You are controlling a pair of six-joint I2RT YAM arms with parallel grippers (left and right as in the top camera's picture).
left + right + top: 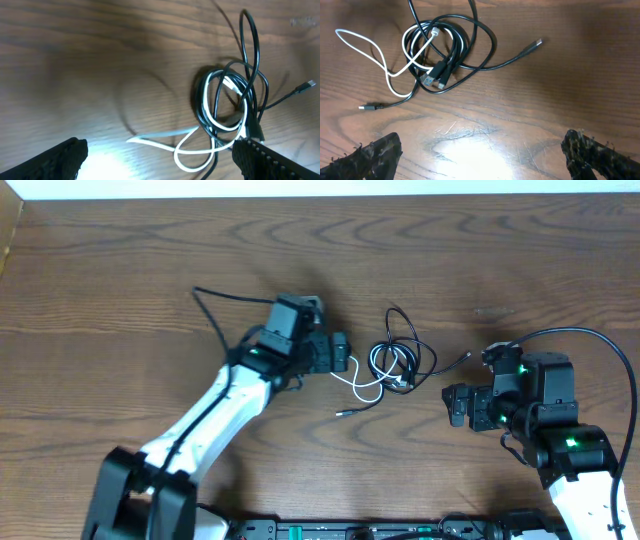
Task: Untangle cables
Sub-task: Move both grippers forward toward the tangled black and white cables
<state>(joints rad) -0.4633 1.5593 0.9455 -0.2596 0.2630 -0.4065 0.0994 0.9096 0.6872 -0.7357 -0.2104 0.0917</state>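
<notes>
The cables (395,360) lie in a tangled heap at the table's middle: black cords looped around one white cord (356,385), with small plug ends sticking out. My left gripper (342,352) is open just left of the heap, its fingers above the table beside the white cord's loop (197,150). The black loops (235,95) lie ahead of it. My right gripper (455,405) is open and empty, to the right of the heap. In the right wrist view the tangle (440,47) lies ahead of the fingers (480,160), apart from them.
A black plug end (536,43) points toward the right arm; another (367,107) lies at the front. The left arm's own thick black wire (215,310) loops behind it. The wooden table (480,260) extends all round.
</notes>
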